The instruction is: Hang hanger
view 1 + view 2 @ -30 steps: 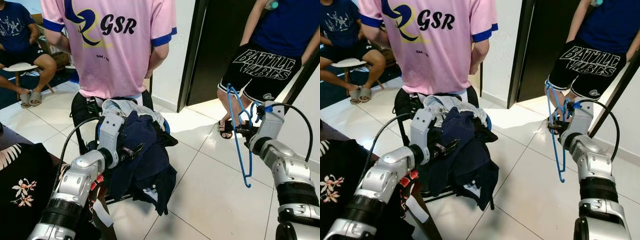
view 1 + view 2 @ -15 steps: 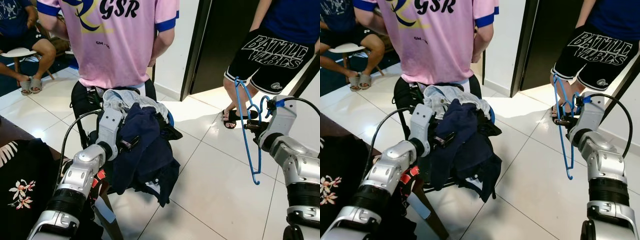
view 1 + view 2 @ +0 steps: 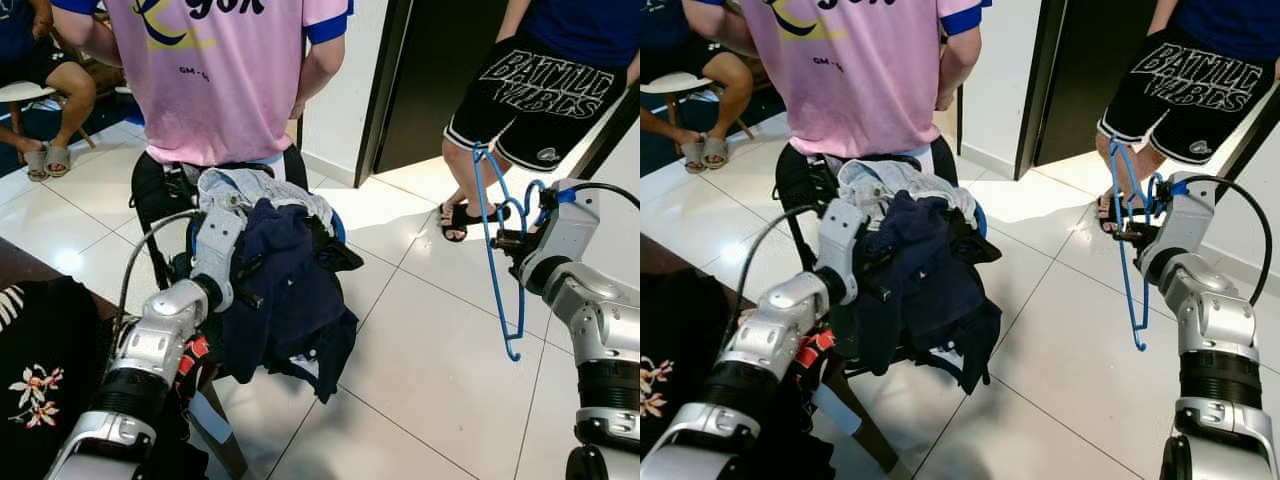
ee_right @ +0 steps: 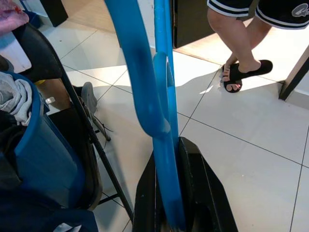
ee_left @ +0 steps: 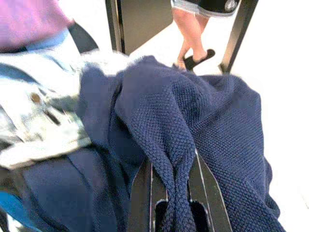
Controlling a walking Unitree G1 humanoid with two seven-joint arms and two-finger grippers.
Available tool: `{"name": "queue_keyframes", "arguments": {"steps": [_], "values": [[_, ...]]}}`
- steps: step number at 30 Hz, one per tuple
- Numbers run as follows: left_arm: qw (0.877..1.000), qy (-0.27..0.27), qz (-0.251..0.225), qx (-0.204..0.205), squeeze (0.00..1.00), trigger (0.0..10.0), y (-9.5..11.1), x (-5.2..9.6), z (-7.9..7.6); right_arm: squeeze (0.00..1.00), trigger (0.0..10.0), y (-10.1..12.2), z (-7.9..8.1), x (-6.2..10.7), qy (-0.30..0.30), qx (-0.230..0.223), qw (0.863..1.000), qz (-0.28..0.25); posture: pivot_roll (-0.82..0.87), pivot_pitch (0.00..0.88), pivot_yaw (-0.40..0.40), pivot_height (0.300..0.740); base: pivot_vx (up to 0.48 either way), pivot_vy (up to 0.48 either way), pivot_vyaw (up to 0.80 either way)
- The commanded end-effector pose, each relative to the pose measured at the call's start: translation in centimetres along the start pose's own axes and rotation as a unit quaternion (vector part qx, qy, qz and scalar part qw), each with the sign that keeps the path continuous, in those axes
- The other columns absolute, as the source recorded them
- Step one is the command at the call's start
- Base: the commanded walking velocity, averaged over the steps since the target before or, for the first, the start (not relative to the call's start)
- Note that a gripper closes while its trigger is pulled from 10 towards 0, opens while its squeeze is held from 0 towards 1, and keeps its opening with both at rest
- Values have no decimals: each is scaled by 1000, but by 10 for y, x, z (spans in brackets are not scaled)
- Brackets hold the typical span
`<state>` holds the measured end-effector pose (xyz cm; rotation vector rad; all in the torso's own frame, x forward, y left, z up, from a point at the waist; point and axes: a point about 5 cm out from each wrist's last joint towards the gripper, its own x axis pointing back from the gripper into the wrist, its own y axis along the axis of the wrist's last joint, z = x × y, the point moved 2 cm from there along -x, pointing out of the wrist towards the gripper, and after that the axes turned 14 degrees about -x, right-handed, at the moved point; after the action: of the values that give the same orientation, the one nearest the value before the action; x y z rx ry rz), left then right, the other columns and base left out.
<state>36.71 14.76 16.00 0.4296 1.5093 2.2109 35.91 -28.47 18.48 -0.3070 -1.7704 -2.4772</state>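
My head cameras look forward and down over both arms at a clothes-heaped chair (image 3: pixel 165 200) on white tiles, the two views nearly identical. The left wrist camera sits close against a navy knit garment (image 5: pixel 193 121). The right wrist camera looks along a blue hanger (image 4: pixel 161 96); both wrist views share a sandalled foot (image 4: pixel 246 72).

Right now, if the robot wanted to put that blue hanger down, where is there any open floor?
The bare white tiles between the clothes-piled chair and the right gripper, which holds the blue hanger, are free. Crowded spots: the chair, where the left gripper pinches a navy garment, and the doorway, where a person in sandals stands.
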Motion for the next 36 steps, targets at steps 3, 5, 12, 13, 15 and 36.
{"name": "queue_keyframes", "arguments": {"steps": [3, 5, 12, 13, 15, 36], "values": [[1000, 6, -18, -4, 0, 0, 13, 1, 10, 0, 10000, 5, 0, 1, -1, -2, 1000, -7, -94, 117, -46, 740, 0, 0, 0], [999, 17, -40, 0, 0, 0, 26, 1, 17, 0, 10000, 6, 1, 1, 0, -3, 1000, -9, -89, 107, -45, 740, 0, 0, 0], [977, 72, -202, -9, 0, 627, 137, 9, 52, 0, 10000, 9, 8, -5, 9, -12, 1000, -20, -56, 56, -48, 740, 0, 0, 0], [977, 72, -202, -9, 0, 627, 137, 9, 52, 0, 10000, 9, 8, -5, 9, -12, 1000, -20, -56, 56, -48, 740, 0, 0, 0], [969, 72, -235, -18, 0, 863, 161, 12, 55, 0, 10000, 10, 10, -7, 11, -14, 1000, -23, -52, 47, -46, 740, 0, 0, 0], [911, 2, -393, 122, 0, 0, 254, 35, 70, 0, 10000, 13, 15, -14, 15, -30, 999, -43, -30, 0, -25, 740, 0, 0, 0]]}}
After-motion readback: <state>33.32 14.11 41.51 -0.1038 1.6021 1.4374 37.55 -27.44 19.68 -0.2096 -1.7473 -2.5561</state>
